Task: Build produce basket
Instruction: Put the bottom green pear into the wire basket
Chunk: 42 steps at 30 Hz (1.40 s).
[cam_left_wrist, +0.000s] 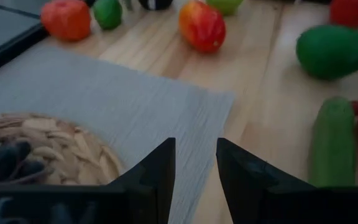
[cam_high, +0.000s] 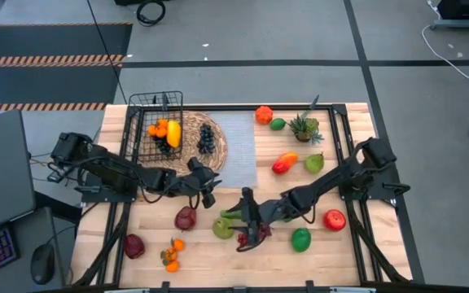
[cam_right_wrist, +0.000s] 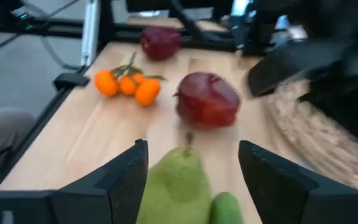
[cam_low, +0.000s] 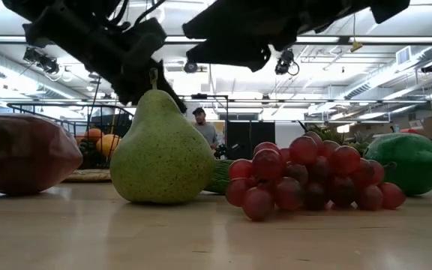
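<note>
left gripper (cam_high: 211, 193): positioned near the front edge of the round straw mat (cam_high: 218, 146), above the wooden surface (cam_high: 357, 252); fingers (cam_left_wrist: 156, 171) set a narrow gap apart, nothing between them. grey cloth (cam_left_wrist: 104, 93) visible directly ahead in the left wrist view.

right gripper (cam_high: 245, 218): positioned at mid-front of the surface; fingers (cam_right_wrist: 126, 171) spread wide to either side of the green pear (cam_right_wrist: 178, 186), contact with the pear not discernible. pear standing upright in the low view, with the cucumber (cam_high: 231, 213) just behind it and the red grapes (cam_low: 306, 180) just beside it.

basket (cam_high: 156, 122): located on the left half of the straw mat, at the rear left of the surface; contents: oranges (cam_high: 159, 128), a yellow mango (cam_high: 173, 133) and dark produce. dark grapes (cam_high: 206, 138) resting on the mat, just beside the basket.

remaining produce outside the basket:
- dark red apple (cam_high: 186, 217) and second dark red apple (cam_high: 133, 245), front left
- tangerine cluster (cam_high: 171, 254), front left
- green mango (cam_high: 300, 239) and red apple (cam_high: 335, 219), front right
- orange-red mango (cam_high: 284, 163) and second pear (cam_high: 314, 163), right of the cloth
</note>
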{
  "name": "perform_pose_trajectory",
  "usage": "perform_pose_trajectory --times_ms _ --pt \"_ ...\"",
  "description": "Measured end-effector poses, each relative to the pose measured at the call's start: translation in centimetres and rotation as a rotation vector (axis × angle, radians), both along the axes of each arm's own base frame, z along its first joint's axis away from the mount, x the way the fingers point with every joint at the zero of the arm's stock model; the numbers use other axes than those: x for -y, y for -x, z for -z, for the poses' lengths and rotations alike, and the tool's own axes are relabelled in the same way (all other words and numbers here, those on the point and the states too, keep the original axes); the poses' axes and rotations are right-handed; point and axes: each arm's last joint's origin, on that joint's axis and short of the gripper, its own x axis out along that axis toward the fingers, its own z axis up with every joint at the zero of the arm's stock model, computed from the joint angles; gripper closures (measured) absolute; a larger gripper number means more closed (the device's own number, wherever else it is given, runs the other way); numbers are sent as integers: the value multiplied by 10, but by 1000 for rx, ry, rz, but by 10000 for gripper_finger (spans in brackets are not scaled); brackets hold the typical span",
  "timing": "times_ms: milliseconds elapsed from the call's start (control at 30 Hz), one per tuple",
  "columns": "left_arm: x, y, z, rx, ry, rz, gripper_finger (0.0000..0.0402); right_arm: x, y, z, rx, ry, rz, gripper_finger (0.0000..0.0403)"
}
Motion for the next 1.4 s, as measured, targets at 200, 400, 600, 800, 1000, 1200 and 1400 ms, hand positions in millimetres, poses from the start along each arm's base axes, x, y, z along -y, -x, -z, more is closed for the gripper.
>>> perform_pose_trajectory --times_ms 200,400,600,800,1000,1200,1400 --pt "-1 13 -20 27 9 -14 279 -1 -10 5 -12 -7 -15 162" --pt "7 23 -36 71 21 25 284 2 -12 2 8 -29 -1 163" --pt "13 32 -42 78 -16 3 285 2 -18 12 25 -42 3 163" --pt "14 32 -42 81 -18 4 285 8 -25 25 13 -42 21 163" --pt "14 32 -41 75 -21 4 285 9 -26 22 36 -51 32 181" --pt "14 32 -41 76 -20 3 285 10 -27 22 39 -66 25 233" --pt "14 32 -42 78 -16 1 285 9 -26 22 38 -70 13 264"
